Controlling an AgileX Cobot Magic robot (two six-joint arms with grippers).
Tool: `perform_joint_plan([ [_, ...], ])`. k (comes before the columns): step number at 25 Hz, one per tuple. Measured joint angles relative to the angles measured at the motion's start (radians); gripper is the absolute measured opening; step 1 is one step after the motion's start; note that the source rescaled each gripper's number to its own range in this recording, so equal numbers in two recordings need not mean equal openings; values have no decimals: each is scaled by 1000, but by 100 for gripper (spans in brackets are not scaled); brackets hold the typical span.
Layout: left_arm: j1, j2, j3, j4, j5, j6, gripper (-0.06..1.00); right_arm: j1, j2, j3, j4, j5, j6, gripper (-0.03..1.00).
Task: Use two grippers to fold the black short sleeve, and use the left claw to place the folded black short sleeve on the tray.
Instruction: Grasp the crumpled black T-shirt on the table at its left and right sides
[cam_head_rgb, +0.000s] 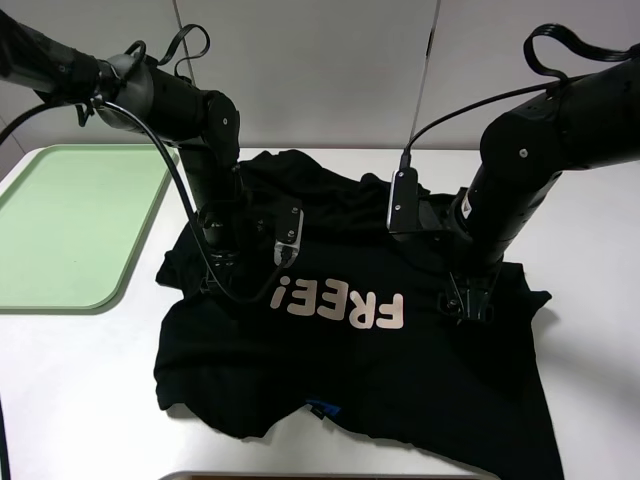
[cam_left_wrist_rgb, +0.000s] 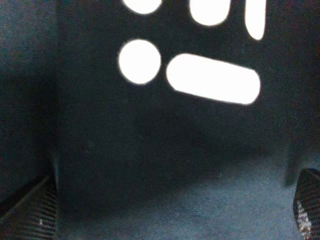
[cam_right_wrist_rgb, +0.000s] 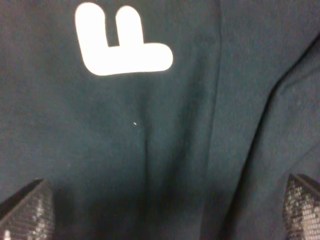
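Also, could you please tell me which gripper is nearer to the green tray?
Left. The left gripper is above the black shirt at the side closest to the tray, jaws open. The right gripper is above the shirt beyond the FREE! lettering, farther away.

black tee (cam_head_rgb: 350, 390) w/ pale "free!" print lies spread, rumpled, just beside pale green tray (cam_head_rgb: 60, 220).

Looks bright, even and sharp from high up; looks dim and blurry at both wrists, overexposing the lettering (cam_left_wrist_rgb: 212, 78).
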Motion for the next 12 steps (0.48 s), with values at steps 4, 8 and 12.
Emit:
perform_joint_plan([
  [4,0,0,0,0,2,0,93,-19,31,0,7,-27,-1,100],
  [8,0,0,0,0,5,0,92,-20,67,1,28,-51,-1,100],
  [12,-1,0,0,0,6,0,92,-20,108,1,43,-59,-1,100],
])
